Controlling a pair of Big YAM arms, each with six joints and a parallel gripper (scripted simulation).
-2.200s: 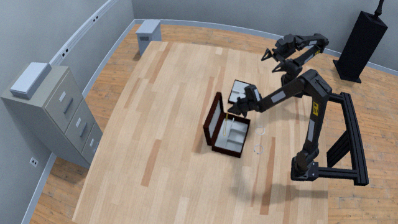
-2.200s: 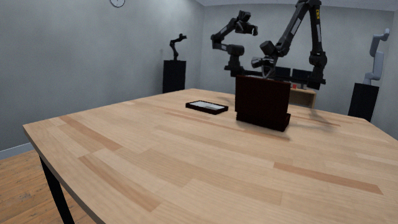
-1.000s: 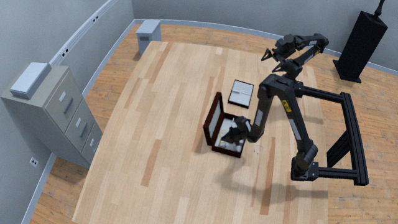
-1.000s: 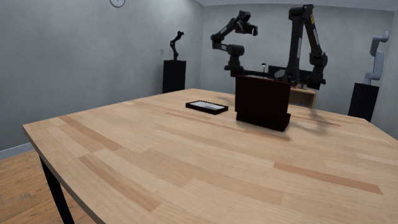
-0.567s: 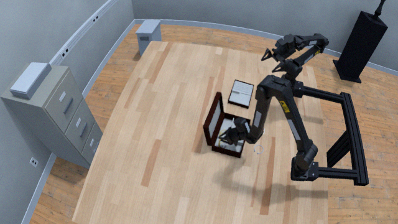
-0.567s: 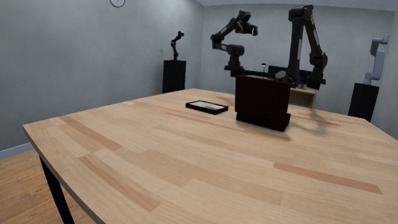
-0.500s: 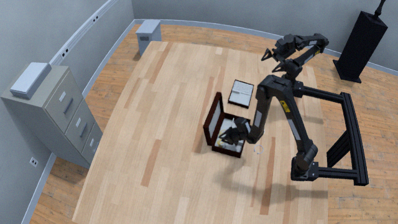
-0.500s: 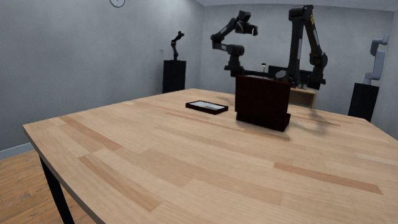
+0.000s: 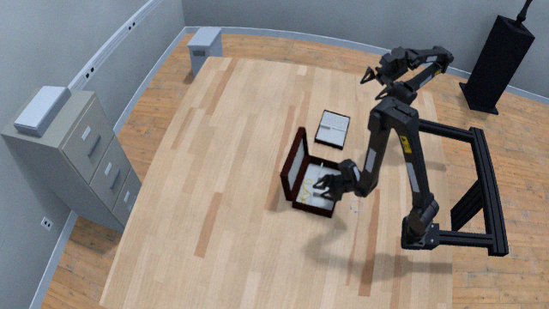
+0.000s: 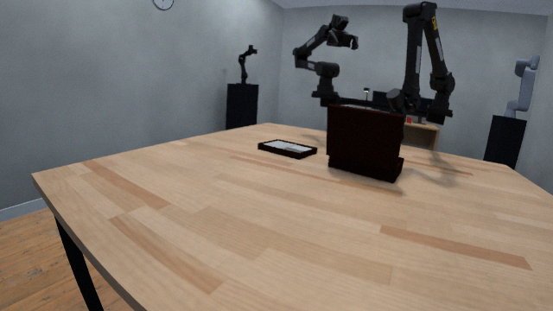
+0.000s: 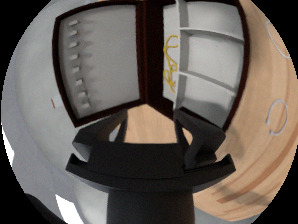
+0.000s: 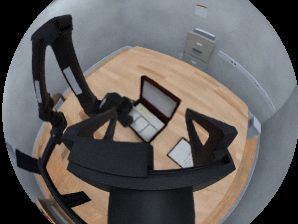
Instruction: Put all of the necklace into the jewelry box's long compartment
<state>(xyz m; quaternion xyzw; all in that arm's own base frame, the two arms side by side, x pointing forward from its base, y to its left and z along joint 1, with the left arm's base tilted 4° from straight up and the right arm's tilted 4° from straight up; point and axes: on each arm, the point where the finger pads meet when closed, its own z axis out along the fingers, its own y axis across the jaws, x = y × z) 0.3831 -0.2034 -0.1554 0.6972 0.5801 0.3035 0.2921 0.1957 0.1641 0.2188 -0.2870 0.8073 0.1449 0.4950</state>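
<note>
- Top: the necklace (image 9: 306, 193) (image 11: 169, 64) (image 12: 145, 110) appears to lie in the jewelry box (image 9: 314, 210) (image 10: 363, 136) (image 11: 152, 60) (image 12: 175, 107); the left jaws (image 9: 316, 190) stand partly spread over it. One bangle (image 9: 351, 206) (image 11: 287, 112) is outside.
- Exterior: the lid hides the necklace and the left jaws; the bench (image 10: 259, 216) carries the box.
- Left wrist: nothing sits between those jaws. The release looks in hand; the gold chain bunches between hinge and divider. Next, check for stray links, then lift clear. A second bangle (image 11: 272, 39) shows only partly.
- Right wrist: the right jaws (image 9: 370, 89) are spread wide, holding nothing; the necklace is too faint to trace.- Top: the necklace (image 9: 306, 193) (image 11: 169, 64) (image 12: 145, 110) appears to lie in the jewelry box (image 9: 314, 210) (image 10: 363, 136) (image 11: 152, 60) (image 12: 175, 107); the left jaws (image 9: 316, 190) stand partly spread over it. One bangle (image 9: 351, 206) (image 11: 287, 112) is outside.
- Exterior: the lid hides the necklace and the left jaws; the bench (image 10: 259, 216) carries the box.
- Left wrist: nothing sits between those jaws. The release looks in hand; the gold chain bunches between hinge and divider. Next, check for stray links, then lift clear. A second bangle (image 11: 272, 39) shows only partly.
- Right wrist: the right jaws (image 9: 370, 89) are spread wide, holding nothing; the necklace is too faint to trace.
</note>
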